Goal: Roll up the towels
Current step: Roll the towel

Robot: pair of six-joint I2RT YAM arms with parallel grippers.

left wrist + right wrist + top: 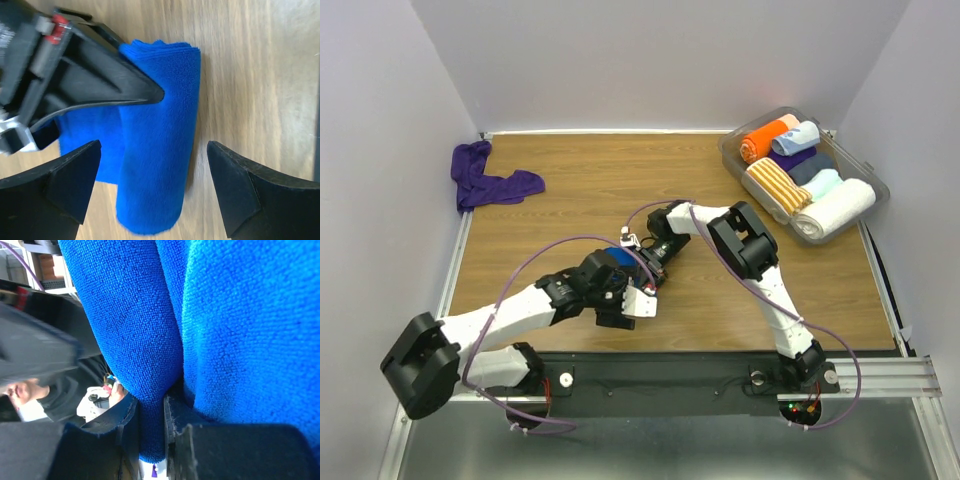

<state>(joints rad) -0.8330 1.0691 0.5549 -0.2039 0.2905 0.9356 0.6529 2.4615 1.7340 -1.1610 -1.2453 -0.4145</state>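
The royal blue towel (617, 260) lies mid-table, partly rolled into a fat cylinder (157, 165) with a flat tail behind it. My left gripper (153, 150) is open, and its two black fingertips (75, 180) straddle the roll without touching it. My right gripper (151, 432) is shut on a fold of the blue towel (130, 315); in the left wrist view its finger (115, 82) lies on the cloth from the upper left. The dark purple towel (490, 182) lies crumpled at the back left corner. In the top view both grippers (620, 280) (640, 262) meet over the blue towel.
A clear plastic bin (725, 152) at the back right holds orange, pale blue, dark, striped and white rolls. White walls enclose the wooden table (580, 190) on three sides. A purple cable (555, 245) loops over the left arm.
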